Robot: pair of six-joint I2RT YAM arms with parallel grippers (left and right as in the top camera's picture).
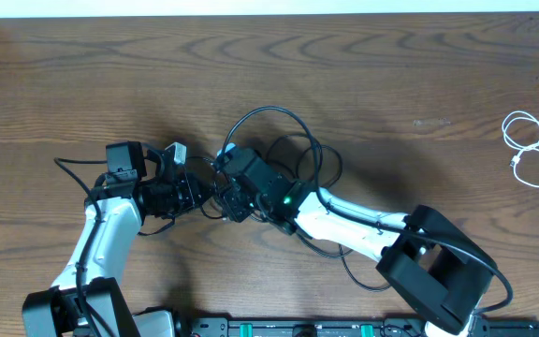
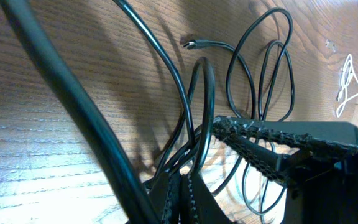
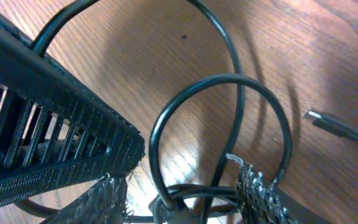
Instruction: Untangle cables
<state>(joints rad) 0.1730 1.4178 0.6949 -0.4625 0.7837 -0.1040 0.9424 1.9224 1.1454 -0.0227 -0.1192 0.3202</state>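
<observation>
Thin black cable [image 1: 269, 109] sits as a knotted bunch of loops around the middle of the brown wood-grain tabletop [image 1: 391, 75], with both arms nosed into it from either side. Left gripper [image 2: 186, 186] is clamped on black strands where they converge at its tips, so that's the anchor. Right gripper [image 3: 179, 196] has its jaws apart, straddling the crossing at the base of one round loop and pinching nothing as far as I can see. My read of the step: the right side takes one strand and draws it out against the left hold. To do it well, close on a single strand just above the crossing, not on the whole knot. Two strands in the jaws would likely tighten it. Pull toward the right edge, away from the left gripper, low and slow. If the loop cinches instead of sliding, stop and regrip. The free end with the small metal-tipped plug [image 2: 190, 43] lies loose on the wood beyond the loops. Feed it back through rather than dragging a loop over it, as the plug could snag. Don't mistake the thick black arm wire [image 2: 73, 106] for a strand. Thin white cable [image 1: 528, 148] is coiled alone near the right edge, well apart from the tangle; leave it.
</observation>
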